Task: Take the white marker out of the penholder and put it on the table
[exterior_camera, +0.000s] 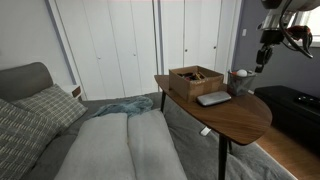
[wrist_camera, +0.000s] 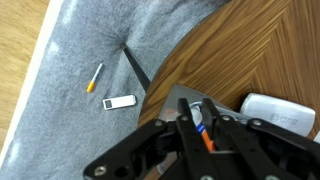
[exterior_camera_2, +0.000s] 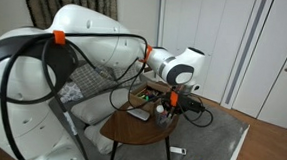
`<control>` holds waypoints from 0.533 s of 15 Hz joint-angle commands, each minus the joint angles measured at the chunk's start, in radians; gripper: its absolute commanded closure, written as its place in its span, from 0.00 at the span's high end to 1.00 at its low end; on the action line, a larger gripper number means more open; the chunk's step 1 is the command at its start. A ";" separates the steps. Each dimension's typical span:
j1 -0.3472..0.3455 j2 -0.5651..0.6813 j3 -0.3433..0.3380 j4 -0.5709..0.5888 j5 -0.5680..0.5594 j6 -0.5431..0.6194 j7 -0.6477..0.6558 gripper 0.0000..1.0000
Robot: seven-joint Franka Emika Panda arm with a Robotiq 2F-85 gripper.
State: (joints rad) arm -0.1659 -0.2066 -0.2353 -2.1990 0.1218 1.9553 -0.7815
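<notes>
Two dark fingers of the gripper [wrist_camera: 198, 122] fill the bottom of the wrist view, with only a narrow gap between them. Blue and orange pen tips [wrist_camera: 202, 128] show through that gap. Whether the jaws have closed on anything cannot be told.

The tips belong to the penholder [wrist_camera: 188, 102], a grey cup that appears to sit right under the fingers, so the arm seems lined up for a straight pull upward. The white marker cannot be picked out; it is probably among those pens.

The table [wrist_camera: 250, 50] has bare wood beside the cup, a good spot for laying the marker flat.

Farther off, on the grey rug [wrist_camera: 90, 40], lie an orange-tipped pen [wrist_camera: 95, 77] and a small white stick [wrist_camera: 120, 101].

In an exterior view, the cardboard box [exterior_camera: 195, 80] stands near the cup.
</notes>
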 commanded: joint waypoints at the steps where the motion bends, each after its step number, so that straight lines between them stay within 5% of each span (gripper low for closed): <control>1: 0.005 -0.031 -0.008 -0.014 -0.009 -0.004 -0.014 0.04; 8: 0.012 -0.127 -0.020 -0.012 0.004 -0.043 -0.068 0.04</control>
State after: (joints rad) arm -0.1660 -0.2607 -0.2412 -2.1969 0.1218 1.9479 -0.8131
